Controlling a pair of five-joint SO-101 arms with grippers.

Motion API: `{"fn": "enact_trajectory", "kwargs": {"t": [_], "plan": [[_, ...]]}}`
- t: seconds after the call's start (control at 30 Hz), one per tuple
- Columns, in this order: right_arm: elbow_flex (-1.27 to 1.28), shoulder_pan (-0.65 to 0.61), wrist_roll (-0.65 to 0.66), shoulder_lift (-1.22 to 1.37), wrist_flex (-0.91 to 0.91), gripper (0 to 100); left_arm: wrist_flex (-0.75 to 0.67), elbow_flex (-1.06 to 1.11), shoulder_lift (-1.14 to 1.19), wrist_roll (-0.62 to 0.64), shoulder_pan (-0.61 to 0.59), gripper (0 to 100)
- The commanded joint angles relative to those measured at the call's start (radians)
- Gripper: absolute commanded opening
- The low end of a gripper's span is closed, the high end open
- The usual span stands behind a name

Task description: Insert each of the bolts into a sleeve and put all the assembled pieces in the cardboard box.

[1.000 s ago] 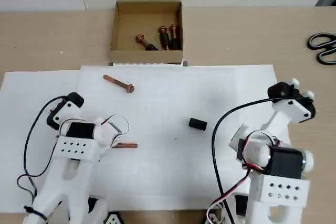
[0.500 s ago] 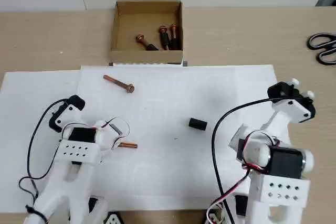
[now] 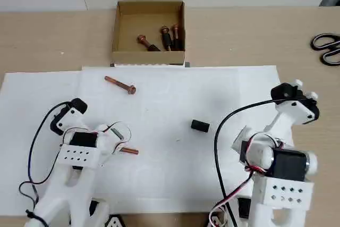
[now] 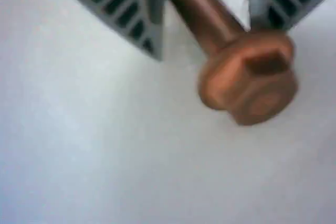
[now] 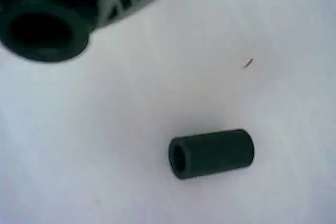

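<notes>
Two bolts outside the cardboard box (image 3: 149, 57): held bolt (image 4: 236, 72) pinched by its shank in left claw (image 4: 207, 1) over white paper (image 3: 170, 104), spare bolt (image 3: 120, 84) lying near the box. Right claw (image 3: 240, 136) clamped on black sleeve (image 5: 44, 30). Loose sleeve (image 5: 211, 153) lies mid-paper. Three assembled pieces (image 3: 164, 38) sit in the box on the bench (image 3: 239, 35).

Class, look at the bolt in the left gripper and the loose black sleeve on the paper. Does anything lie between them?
Nothing visible does. The left gripper holds the bolt by its shank, and only bare paper separates it from the sleeve. The second bolt lies off that line, nearer the cardboard box.
</notes>
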Motion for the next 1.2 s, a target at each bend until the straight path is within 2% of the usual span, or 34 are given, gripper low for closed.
{"fn": "enact_trajectory", "kwargs": {"t": [0.0, 0.5, 0.7, 1.0, 1.17], "plan": [[-0.003, 0.008, -0.008, -0.015, 0.001, 0.2, -0.002, 0.03, 0.011, -0.011, -0.003, 3], [-0.005, 0.004, -0.003, -0.015, 0.001, 0.2, 0.014, -0.03, 0.0, -0.012, -0.003, 1], [-0.008, 0.002, -0.002, -0.015, 0.001, 0.2, 0.12, -0.286, 0.0, -0.023, -0.003, 1], [-0.011, 0.002, 0.074, -0.016, 0.002, 0.2, 0.413, -0.766, 0.0, -0.331, -0.003, 1], [-0.012, -0.001, 0.117, -0.018, 0.001, 0.2, 0.505, -1.024, -0.04, -0.41, -0.003, 1]]}}
